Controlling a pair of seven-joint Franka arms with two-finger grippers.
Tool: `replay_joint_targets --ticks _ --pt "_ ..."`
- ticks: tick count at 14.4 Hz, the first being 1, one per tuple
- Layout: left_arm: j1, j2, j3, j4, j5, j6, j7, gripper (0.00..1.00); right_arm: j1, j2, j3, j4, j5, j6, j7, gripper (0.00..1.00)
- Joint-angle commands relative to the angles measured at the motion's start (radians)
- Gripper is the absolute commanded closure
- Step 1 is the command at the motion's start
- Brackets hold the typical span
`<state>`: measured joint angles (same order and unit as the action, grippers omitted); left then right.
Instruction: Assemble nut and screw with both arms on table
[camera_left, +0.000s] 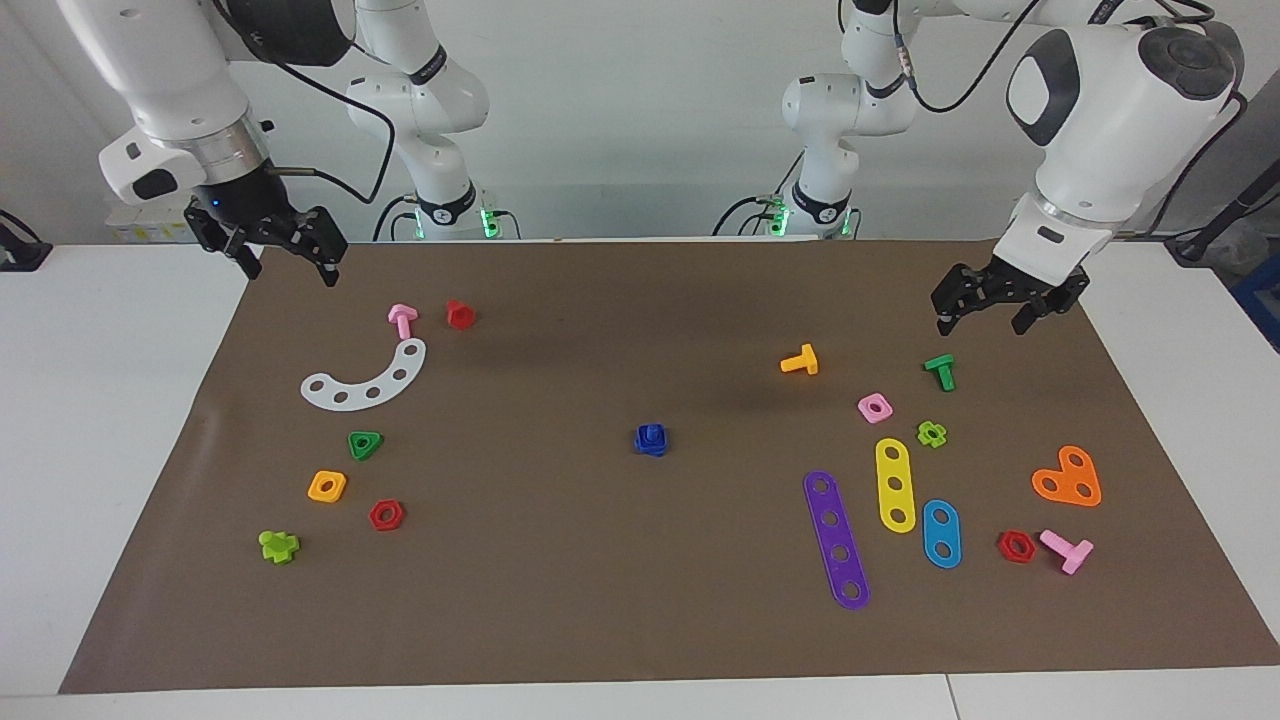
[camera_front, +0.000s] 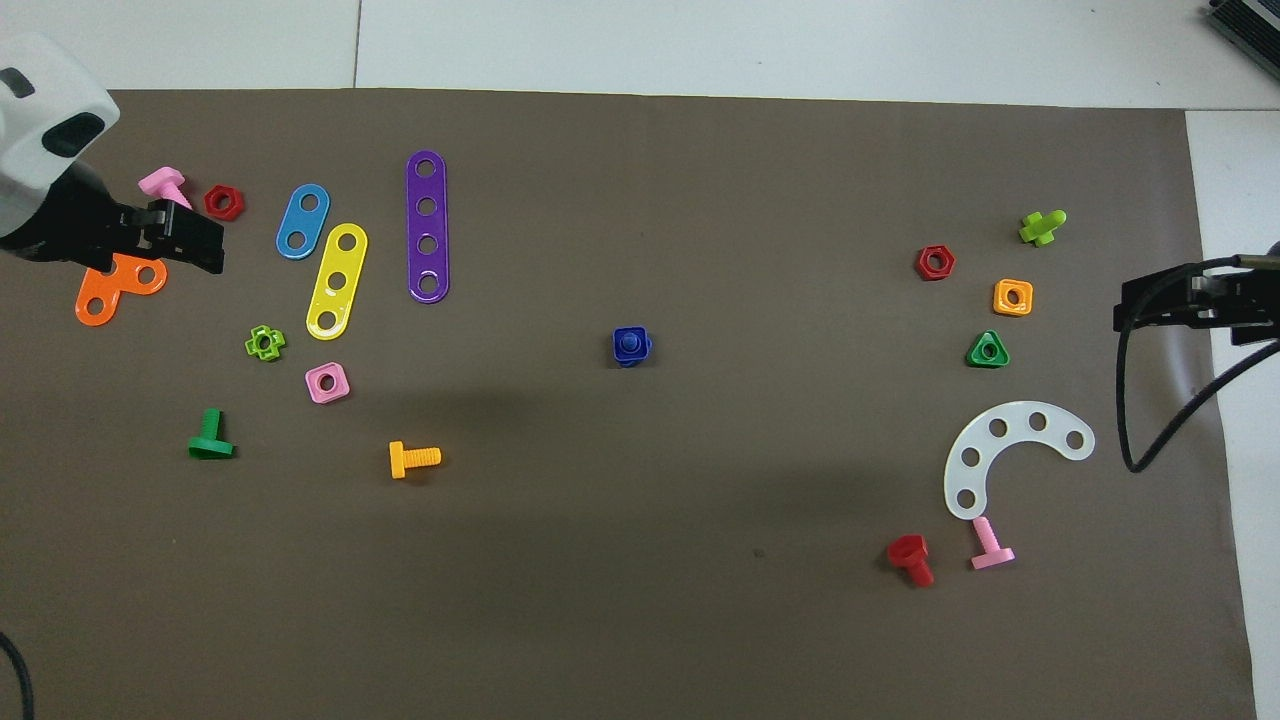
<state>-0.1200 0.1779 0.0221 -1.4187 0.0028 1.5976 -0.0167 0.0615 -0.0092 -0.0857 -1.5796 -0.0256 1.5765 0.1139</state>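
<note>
The dark blue nut (camera_left: 651, 435) and the dark blue screw (camera_left: 652, 450) stand joined as one piece in the middle of the brown mat (camera_left: 560, 600). In the overhead view the screw's shaft tip (camera_front: 629, 342) shows in the hole of the square nut (camera_front: 619, 334). My left gripper (camera_left: 985, 320) is open and empty, raised over the mat at the left arm's end; in the overhead view my left gripper (camera_front: 188, 238) partly covers an orange plate (camera_front: 95, 305). My right gripper (camera_left: 290, 268) is open and empty, waiting raised over the mat's edge at the right arm's end (camera_front: 1140, 305).
At the left arm's end lie a green T-screw (camera_left: 940, 370), an orange screw (camera_left: 800, 361), a pink square nut (camera_left: 875, 407), and purple (camera_left: 836, 540), yellow and blue strips. At the right arm's end lie a white curved plate (camera_left: 368, 380), a green triangular nut (camera_left: 365, 444) and an orange square nut (camera_left: 327, 486).
</note>
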Motion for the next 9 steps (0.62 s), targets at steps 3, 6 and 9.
replay_joint_targets --ticks 3,6,9 --pt "0.002 -0.037 0.002 -0.045 0.022 0.028 0.021 0.0 -0.005 -0.017 0.006 -0.017 0.003 0.005 -0.02 0.0" --pt "0.006 -0.037 0.002 -0.046 0.02 0.035 0.078 0.0 -0.005 -0.017 0.006 -0.017 0.003 0.005 -0.02 0.0" --pt "0.006 -0.037 0.002 -0.048 0.02 0.036 0.067 0.0 -0.005 -0.017 0.006 -0.017 0.003 0.005 -0.02 0.0"
